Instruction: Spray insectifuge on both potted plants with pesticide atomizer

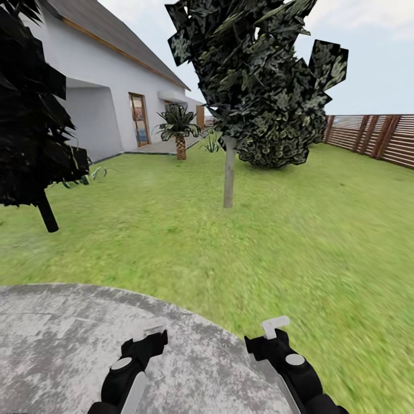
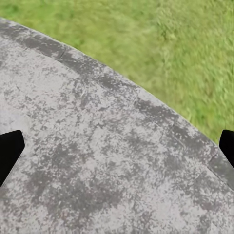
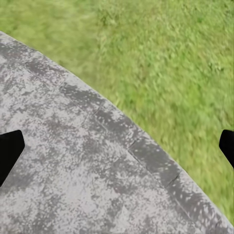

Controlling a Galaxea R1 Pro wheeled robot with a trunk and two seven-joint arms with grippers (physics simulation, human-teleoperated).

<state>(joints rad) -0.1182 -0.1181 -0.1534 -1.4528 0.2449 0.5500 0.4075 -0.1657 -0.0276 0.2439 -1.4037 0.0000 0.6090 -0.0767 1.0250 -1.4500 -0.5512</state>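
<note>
I see a mottled grey paved patio point(image 1: 63, 339) curving across the lower left of the frame, meeting green lawn point(image 1: 299, 241) beyond, where a thin-trunked tree point(image 1: 229, 172) stands mid-frame.

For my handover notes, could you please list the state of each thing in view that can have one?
Left claw: open, empty, over the paved patio.
Right claw: open, empty, above the patio edge beside the lawn.
House door: looks shut.
Slim-trunked tree: upright.
Small palm: upright near the house.
</note>
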